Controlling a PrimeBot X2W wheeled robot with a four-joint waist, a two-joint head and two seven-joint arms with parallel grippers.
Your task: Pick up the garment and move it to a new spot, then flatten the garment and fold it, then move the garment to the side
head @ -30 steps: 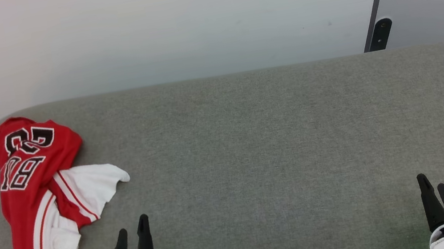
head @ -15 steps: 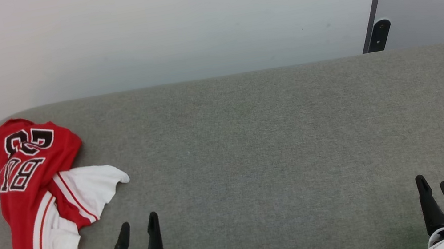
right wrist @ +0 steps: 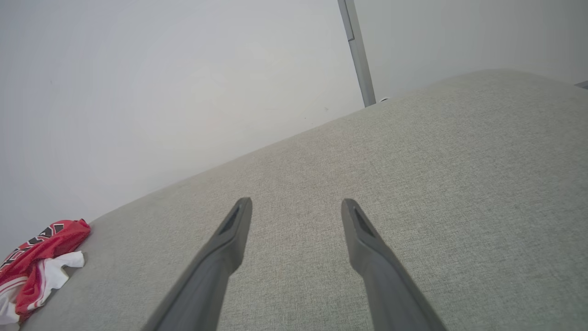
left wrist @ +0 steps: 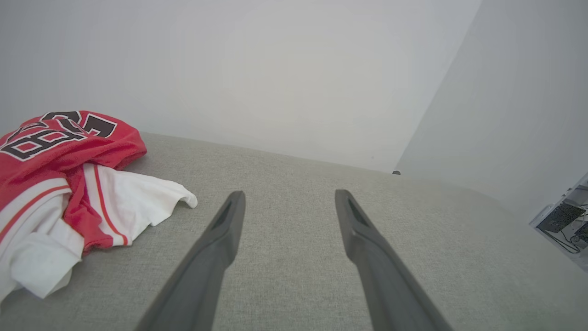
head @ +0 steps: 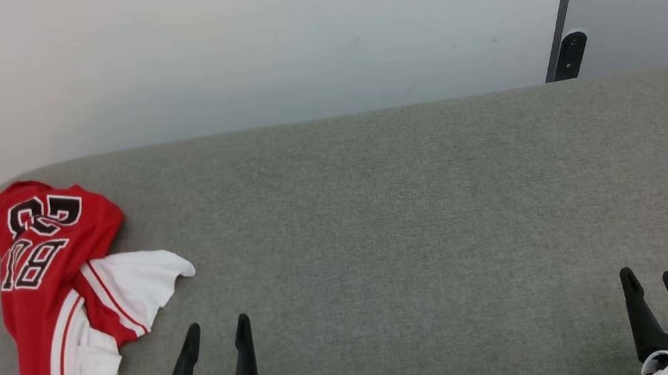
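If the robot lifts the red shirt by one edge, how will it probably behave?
The garment lies crumpled in soft folds, so it will probably droop when lifted. It looks thin, so likely light. Pushed, it may bunch rather than slide.

a grey fabric surface [head: 420, 214] carries a crumpled garment [head: 52, 289].

The crumpled red-and-white jersey garment [head: 46, 290] lies at the left end of the flat grey fabric surface [head: 413, 215]. The dark two-fingered left gripper [head: 217, 324] stands near the garment's right side, not touching it; the right gripper [head: 646, 273] stands at the far right.
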